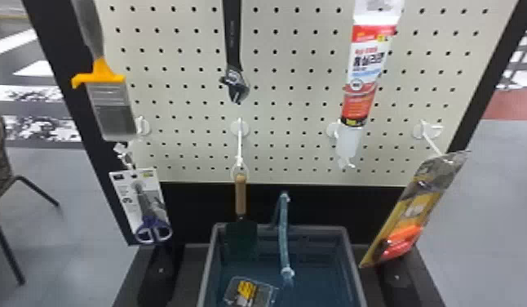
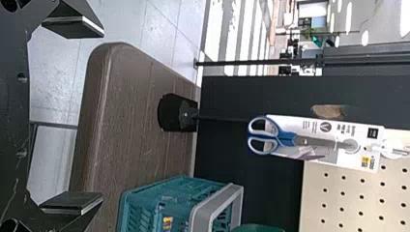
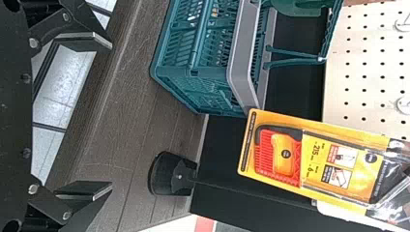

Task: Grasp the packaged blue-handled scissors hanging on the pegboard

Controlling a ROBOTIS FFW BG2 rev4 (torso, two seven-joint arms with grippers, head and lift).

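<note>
Can see packaged blue-handled scissors (image 1: 152, 223) on a printed card, hanging at the left of the pegboard (image 1: 275, 96). Also a lettered tube (image 1: 366, 77), cut off above. Find left gripper (image 2: 102, 115), right gripper (image 3: 111, 116) spread wide.

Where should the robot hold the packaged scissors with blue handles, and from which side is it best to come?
Probably at the blue handles, coming from the front, with the open left tool straddling them. They hang free at the bottom of the card, which faces the robot, while the white hook occupies its top.
</note>
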